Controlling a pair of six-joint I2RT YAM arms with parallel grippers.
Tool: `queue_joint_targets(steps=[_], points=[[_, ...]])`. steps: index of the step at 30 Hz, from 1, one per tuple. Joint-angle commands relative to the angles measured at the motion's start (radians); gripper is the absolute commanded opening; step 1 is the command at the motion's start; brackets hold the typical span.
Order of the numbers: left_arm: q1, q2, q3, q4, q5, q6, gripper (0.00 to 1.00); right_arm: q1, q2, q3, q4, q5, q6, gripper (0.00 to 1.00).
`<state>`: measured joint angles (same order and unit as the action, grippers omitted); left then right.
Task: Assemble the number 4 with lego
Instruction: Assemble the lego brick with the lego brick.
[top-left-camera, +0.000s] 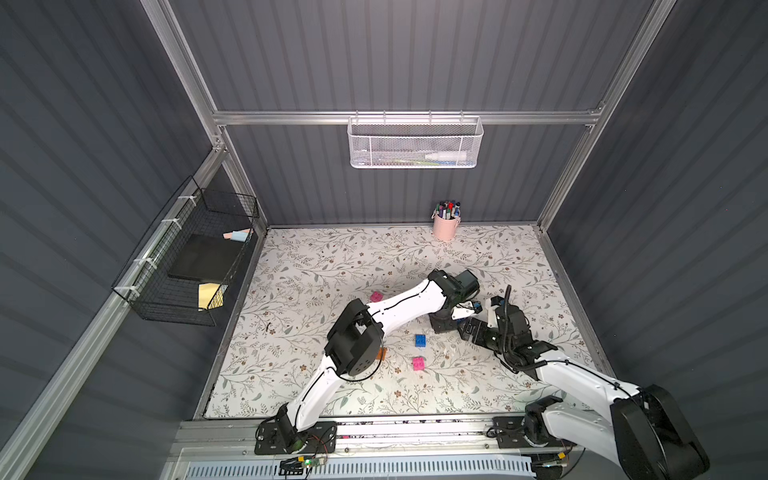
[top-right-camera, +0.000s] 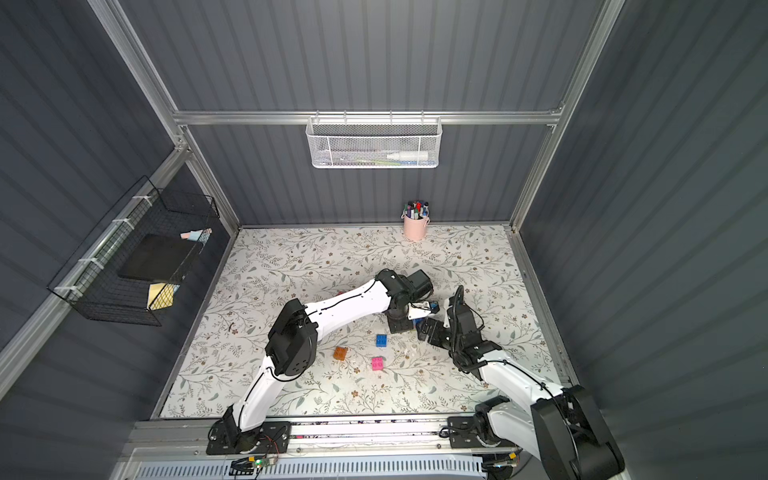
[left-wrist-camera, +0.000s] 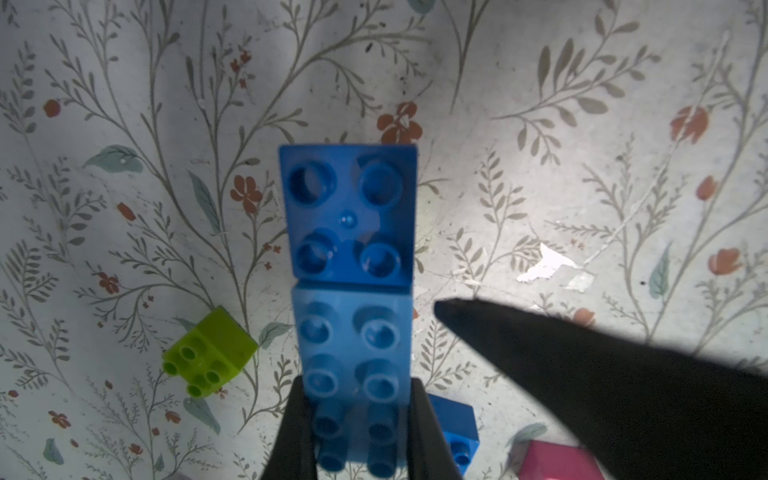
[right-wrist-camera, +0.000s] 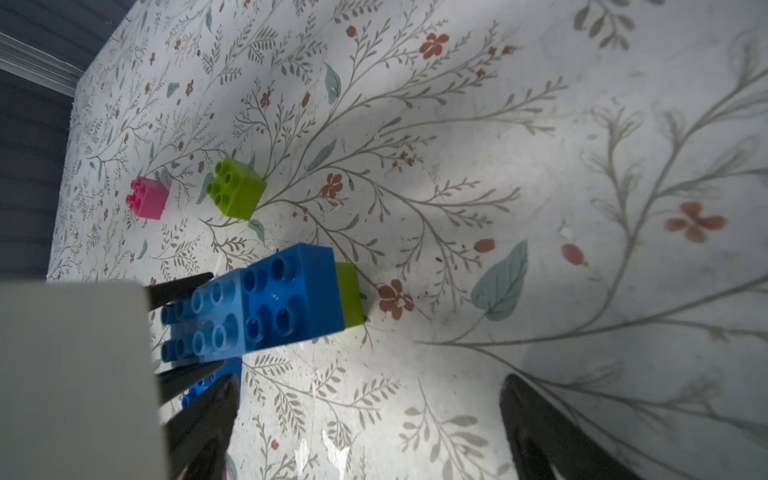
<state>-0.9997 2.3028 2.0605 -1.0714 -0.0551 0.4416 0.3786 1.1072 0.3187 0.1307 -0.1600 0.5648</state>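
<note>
In both top views the left end effector (top-left-camera: 473, 309) reached across to right of centre on the floral worktop (top-left-camera: 332, 257), just beside the right end effector (top-left-camera: 467, 326). A loose blue brick (top-right-camera: 381, 340), pink brick (top-right-camera: 377, 363) and orange brick (top-right-camera: 340, 353) lay nearer the front. Left wrist: black fingers (left-wrist-camera: 291, 424) clenched on the joined blue bricks (left-wrist-camera: 353, 257); a green brick (left-wrist-camera: 210, 353) lay apart. Right wrist: right end effector spread wide, nothing between its fingers; the joined blue bricks touched a second green brick (right-wrist-camera: 348, 295).
</note>
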Motion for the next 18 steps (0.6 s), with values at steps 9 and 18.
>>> queue_joint_targets(steps=[9,18], points=[[-0.016,0.057,0.052,-0.08,0.032,-0.02,0.0,-0.001,0.042,-0.017,0.198,0.011,0.035,0.97],[-0.016,0.056,0.062,-0.102,0.043,-0.041,0.0,-0.001,0.071,-0.045,0.272,0.028,0.081,0.97]])
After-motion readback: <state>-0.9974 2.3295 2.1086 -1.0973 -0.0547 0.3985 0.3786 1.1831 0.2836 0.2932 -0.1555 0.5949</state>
